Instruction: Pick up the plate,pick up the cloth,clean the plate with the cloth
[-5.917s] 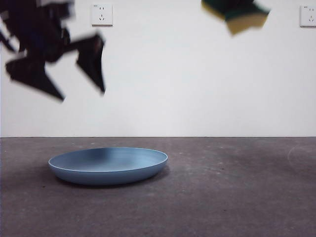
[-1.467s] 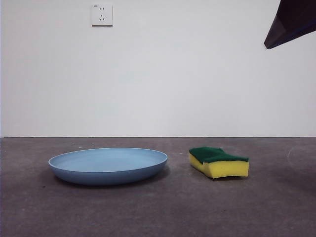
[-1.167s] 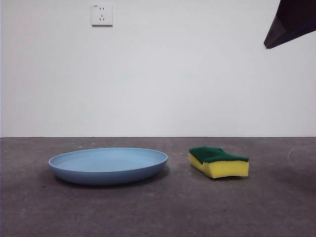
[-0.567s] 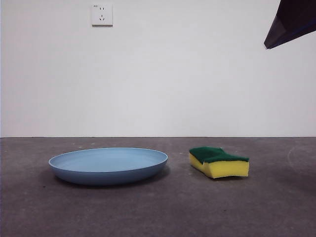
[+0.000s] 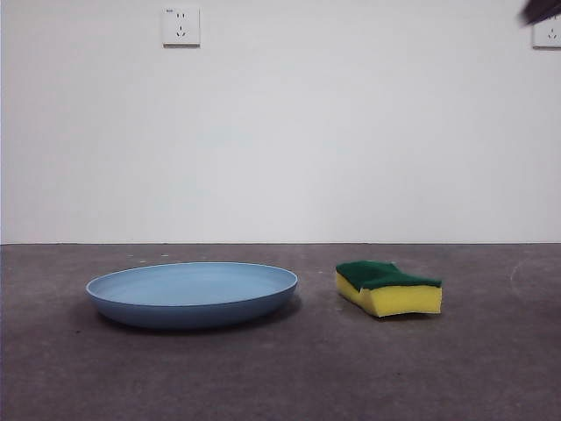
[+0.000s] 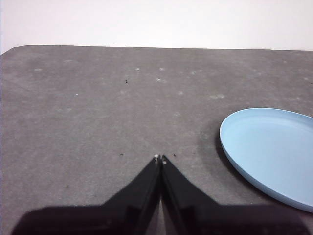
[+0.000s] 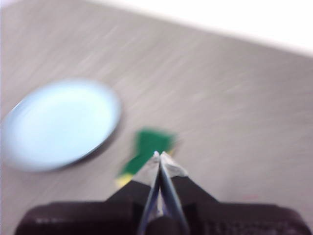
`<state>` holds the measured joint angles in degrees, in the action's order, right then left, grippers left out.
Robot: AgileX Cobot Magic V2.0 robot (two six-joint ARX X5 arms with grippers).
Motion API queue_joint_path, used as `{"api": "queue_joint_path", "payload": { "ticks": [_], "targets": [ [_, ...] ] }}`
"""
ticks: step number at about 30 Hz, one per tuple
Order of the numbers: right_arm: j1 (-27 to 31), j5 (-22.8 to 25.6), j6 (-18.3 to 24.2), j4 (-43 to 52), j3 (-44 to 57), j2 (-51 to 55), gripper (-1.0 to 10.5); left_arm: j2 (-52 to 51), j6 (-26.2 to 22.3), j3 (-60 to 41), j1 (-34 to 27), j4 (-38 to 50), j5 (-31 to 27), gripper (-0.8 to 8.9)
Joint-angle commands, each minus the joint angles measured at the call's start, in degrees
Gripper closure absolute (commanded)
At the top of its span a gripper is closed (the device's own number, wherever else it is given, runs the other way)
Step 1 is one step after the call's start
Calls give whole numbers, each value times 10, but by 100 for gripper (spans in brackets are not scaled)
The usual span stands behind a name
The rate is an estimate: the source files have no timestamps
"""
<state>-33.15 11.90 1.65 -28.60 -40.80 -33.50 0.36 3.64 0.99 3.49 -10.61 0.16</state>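
Plate [image 5: 192,293] & sponge [image 5: 388,287] on table, both tools [image 6: 160,159] [image 7: 159,155] closed, above.

A dark grey table [image 5: 263,377] is bounded behind by a plain white wall [image 5: 351,132]. Two white wall sockets are mounted high: one [image 5: 181,26] at left, another [image 5: 547,33] at the right edge.

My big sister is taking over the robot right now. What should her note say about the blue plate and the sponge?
Left gripper: shut, empty, held above bare table beside the plate.
Right gripper: shut, empty, up high to the right of the sponge; its picture is blurred.
Plate: flat on the table, upright.
Sponge: on the table next to the plate, apart from it, green side up.
Done: the sponge was held up earlier and has been put down.
Left: only draw the right arm back.
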Motion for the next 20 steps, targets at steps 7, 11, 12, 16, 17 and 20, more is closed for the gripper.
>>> {"api": "queue_joint_path", "payload": {
  "ticks": [7,11,12,16,17,20],
  "targets": [
    [250,-125,49,121,116,183,946,-1,2,-8,-2,2,0,817],
    [267,-150,48,180,195,219,945,-1,2,-8,-2,2,0,817],
    [267,-150,48,191,213,223,945,-1,2,-8,-2,2,0,817],
    [267,-150,12,228,282,237,946,-1,2,-8,-2,2,0,817],
    [267,-150,2,236,298,242,946,-1,2,-8,-2,2,0,817],
    [267,-150,-21,241,332,265,946,-1,2,-8,-2,2,0,817]
  ]
}}
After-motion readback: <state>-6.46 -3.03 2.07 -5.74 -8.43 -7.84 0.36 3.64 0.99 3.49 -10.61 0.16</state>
